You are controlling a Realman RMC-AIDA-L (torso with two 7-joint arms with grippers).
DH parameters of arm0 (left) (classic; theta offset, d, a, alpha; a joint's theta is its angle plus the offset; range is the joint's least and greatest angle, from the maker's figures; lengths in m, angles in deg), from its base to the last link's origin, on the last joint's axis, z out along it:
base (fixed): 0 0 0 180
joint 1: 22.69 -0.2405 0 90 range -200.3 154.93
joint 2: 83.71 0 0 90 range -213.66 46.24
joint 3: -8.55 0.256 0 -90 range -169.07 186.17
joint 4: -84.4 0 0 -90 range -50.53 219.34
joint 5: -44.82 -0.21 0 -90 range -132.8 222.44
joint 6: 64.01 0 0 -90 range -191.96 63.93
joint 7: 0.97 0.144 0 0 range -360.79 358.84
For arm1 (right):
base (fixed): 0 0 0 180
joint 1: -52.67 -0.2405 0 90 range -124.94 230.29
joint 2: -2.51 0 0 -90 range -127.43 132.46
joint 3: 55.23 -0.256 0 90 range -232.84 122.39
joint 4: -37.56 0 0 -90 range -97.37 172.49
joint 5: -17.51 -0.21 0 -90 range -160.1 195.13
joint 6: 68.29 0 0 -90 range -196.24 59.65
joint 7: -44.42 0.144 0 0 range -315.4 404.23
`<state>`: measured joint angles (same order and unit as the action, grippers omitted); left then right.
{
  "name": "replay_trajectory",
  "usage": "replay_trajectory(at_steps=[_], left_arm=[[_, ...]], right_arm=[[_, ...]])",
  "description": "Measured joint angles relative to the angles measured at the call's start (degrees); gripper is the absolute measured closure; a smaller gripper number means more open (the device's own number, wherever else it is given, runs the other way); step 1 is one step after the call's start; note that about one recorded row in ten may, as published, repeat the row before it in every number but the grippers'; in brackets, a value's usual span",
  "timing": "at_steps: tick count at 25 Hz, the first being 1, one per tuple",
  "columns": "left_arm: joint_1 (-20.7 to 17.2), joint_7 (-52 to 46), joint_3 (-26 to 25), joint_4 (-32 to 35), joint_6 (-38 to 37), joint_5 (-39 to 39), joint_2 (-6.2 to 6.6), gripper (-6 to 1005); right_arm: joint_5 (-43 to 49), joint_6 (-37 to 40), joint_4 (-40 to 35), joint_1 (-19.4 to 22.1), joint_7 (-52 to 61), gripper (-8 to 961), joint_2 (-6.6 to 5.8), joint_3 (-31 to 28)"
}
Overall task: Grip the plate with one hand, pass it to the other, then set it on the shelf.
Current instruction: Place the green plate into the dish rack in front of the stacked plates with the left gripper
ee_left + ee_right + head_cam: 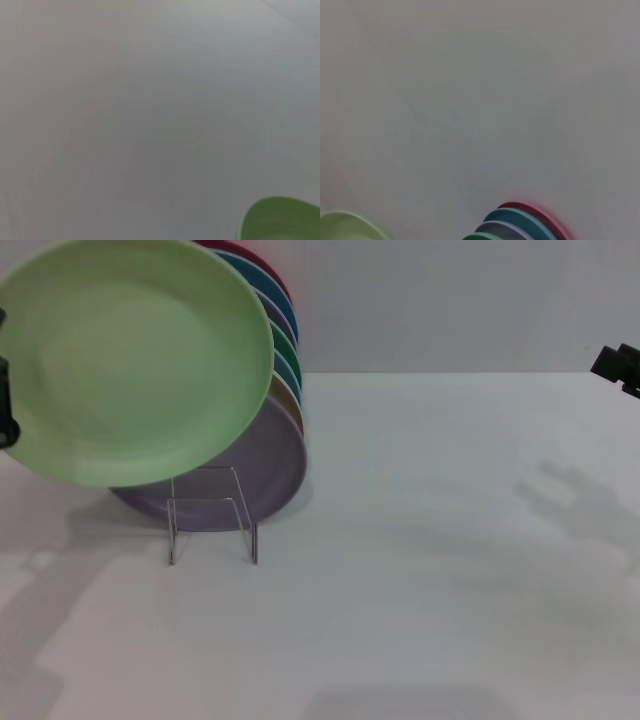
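Observation:
The pale mint-green plate [135,360] stands upright in the air at the upper left, facing me, in front of and above the row of racked plates. My left gripper [6,400] shows only as black parts at the left edge, against the plate's left rim, shut on it. The plate's rim also shows in the left wrist view [280,220] and in the right wrist view [350,227]. The wire shelf [210,515] stands on the table below the plate, its squarish front loop empty. My right gripper [618,365] is at the far right edge, away from the plate.
Several plates stand in the rack behind the held one: a lavender plate [280,465] in front, then tan, green, blue and red rims [285,315]. They also show in the right wrist view [520,222]. The white table [430,570] spreads to the right.

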<state>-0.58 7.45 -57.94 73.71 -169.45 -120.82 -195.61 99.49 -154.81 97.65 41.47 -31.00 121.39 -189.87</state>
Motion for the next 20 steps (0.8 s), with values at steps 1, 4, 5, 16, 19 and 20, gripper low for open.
replay_trajectory(at_steps=[1, 4, 5, 16, 19, 20], left_arm=[[0.4, 2.5, 0.9, 1.4, 0.3, 0.0, 0.03, 951], [1.1, 4.3, 1.6, 3.4, 0.6, 0.0, -0.2, 951], [1.4, 5.0, 1.7, 4.3, 0.8, 0.0, -0.38, 951], [3.3, 7.8, 2.7, 5.6, 2.2, 0.1, -0.77, 951], [4.1, 9.6, 3.8, 5.8, 3.6, 0.1, -0.76, 951], [4.3, 10.1, 4.1, 5.9, 4.0, 0.1, -0.79, 951]], right_arm=[[0.0, -0.5, 0.0, 0.1, 0.0, 208, 0.04, 0.0], [0.0, -1.8, 0.1, 0.3, -0.8, 208, 0.04, 0.0], [0.1, -2.5, 0.2, 0.5, -1.9, 208, 0.04, 0.0], [0.7, -5.0, -0.5, 5.1, -14.2, 208, 0.6, -2.1], [0.8, -5.7, -0.5, 5.1, -14.2, 208, 0.59, -1.8], [0.8, -6.0, -0.5, 5.0, -14.2, 208, 0.56, -1.4]])
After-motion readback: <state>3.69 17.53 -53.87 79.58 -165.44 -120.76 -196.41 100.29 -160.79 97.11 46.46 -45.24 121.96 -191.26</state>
